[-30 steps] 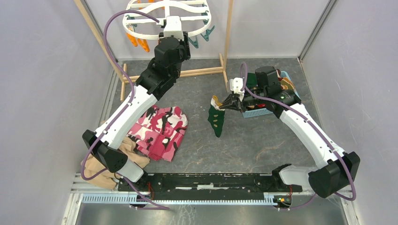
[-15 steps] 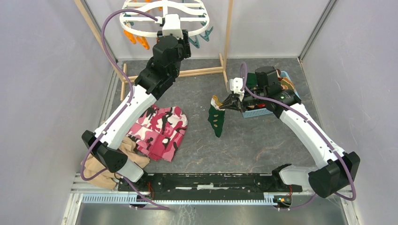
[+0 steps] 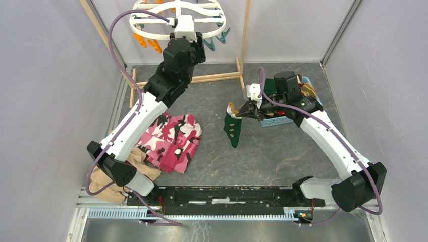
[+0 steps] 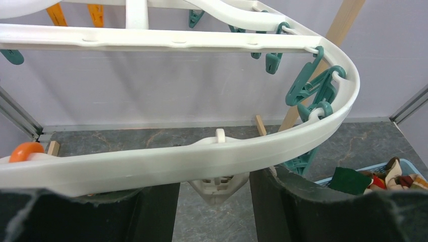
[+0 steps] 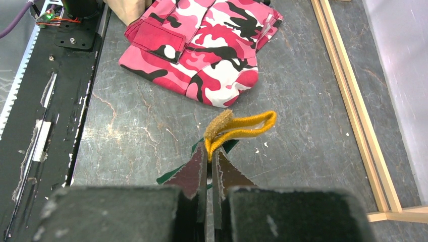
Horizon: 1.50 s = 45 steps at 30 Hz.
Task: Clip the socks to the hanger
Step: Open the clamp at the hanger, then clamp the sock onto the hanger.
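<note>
The hanger (image 3: 151, 22), a white oval frame with orange and teal clips, hangs at the back left. My left gripper (image 3: 194, 39) is up under its near rim (image 4: 151, 164). It is open, with a white clip (image 4: 218, 184) hanging between its fingers (image 4: 214, 189) and a small gap on the left side. My right gripper (image 3: 238, 112) is shut on the yellow cuff (image 5: 242, 126) of a dark green sock (image 3: 233, 130), which dangles over the middle of the floor. More socks (image 3: 308, 91) lie in the blue basket (image 3: 276, 121).
A pink camouflage garment (image 3: 174, 141) lies left of centre, with a tan cloth (image 3: 113, 176) by the left arm's base. The wooden stand's poles and foot bar (image 3: 217, 77) run along the back. Teal clips (image 4: 310, 91) hang at the hanger's right end.
The left arm has pushed slightly further back and the hanger has shifted a little with it. The right arm and its sock have not moved.
</note>
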{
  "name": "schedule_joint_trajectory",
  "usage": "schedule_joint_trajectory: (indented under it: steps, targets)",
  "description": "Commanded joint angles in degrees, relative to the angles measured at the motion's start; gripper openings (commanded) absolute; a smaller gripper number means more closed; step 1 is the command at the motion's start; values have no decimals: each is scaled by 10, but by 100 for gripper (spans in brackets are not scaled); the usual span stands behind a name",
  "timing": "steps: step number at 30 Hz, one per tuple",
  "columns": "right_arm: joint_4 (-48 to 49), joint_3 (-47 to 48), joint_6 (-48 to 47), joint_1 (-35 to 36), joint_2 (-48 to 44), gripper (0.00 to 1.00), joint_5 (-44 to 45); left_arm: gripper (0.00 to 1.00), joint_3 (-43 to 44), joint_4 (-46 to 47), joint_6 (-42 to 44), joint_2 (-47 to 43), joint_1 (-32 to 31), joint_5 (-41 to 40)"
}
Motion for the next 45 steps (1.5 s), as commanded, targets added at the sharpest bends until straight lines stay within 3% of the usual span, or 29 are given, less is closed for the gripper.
schedule_joint_trajectory:
  steps: [1,6,12,21,29,36,45]
  targets:
    - [9,4,2,-2,0,0,-4,56,13,17,-1,-21,0,6]
    - [10,5,1,-1,0,0,-3,48,17,13,-2,-19,0,10]
    - [9,4,0,-2,-2,0,0,29,23,6,-7,-19,0,16]
    - [38,8,26,1,2,0,2,15,31,-7,-23,-22,0,28]
    - [230,20,131,55,19,0,129,12,33,-21,-51,-28,1,45]
    - [276,113,169,109,93,0,247,11,33,-20,-66,-27,1,55]
    - [299,215,182,126,158,0,260,10,30,-18,-72,-28,2,61]
